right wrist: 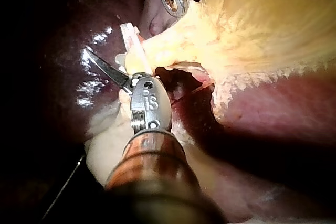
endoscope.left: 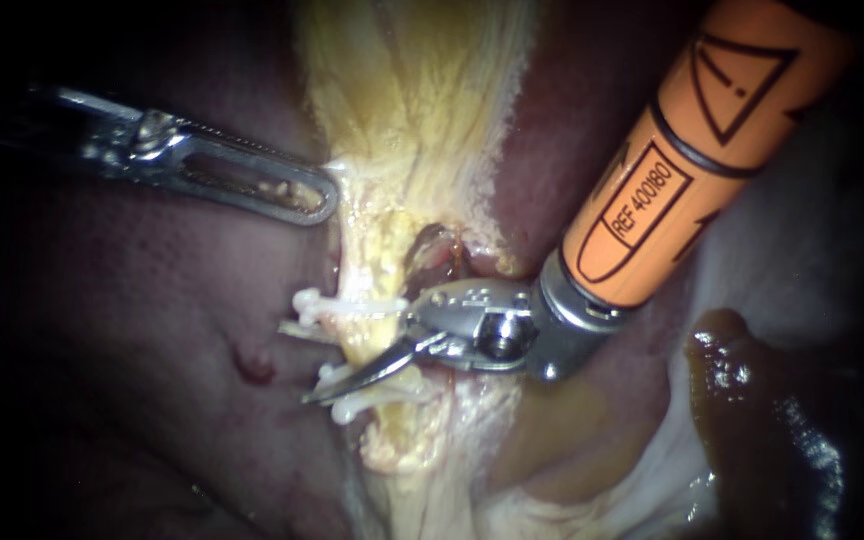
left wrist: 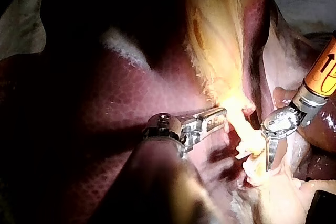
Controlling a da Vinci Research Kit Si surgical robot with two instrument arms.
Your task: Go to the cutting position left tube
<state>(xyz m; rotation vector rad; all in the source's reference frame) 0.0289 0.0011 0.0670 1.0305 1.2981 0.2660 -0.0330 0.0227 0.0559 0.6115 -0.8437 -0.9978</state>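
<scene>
- Right instrument [endoscope.left: 355, 352]: upper blade hidden behind the tube [endoscope.left: 370, 335]; only the lower curved blade shows whole.
- Left instrument [endoscope.left: 324, 195]: shaft lost in darkness at the endoscope view's left; how much yellow tissue [endoscope.left: 392, 200] it pinches is hidden.
- Clips [endoscope.left: 352, 306]: partly buried; number unclear.
- Both wrist views: own shafts blurred.

- The left instrument [endoscope.left: 322, 195] — its shaft comes in from the left, nearly level. Its slotted jaws lie together, clamped on the edge of the pale yellow tissue [endoscope.left: 402, 120].
- The right instrument [endoscope.left: 302, 365] — its orange-sleeved shaft slants down from the upper right. The wrist is bent toward the left, and the curved blades are parted, with a clear gap between them.
</scene>
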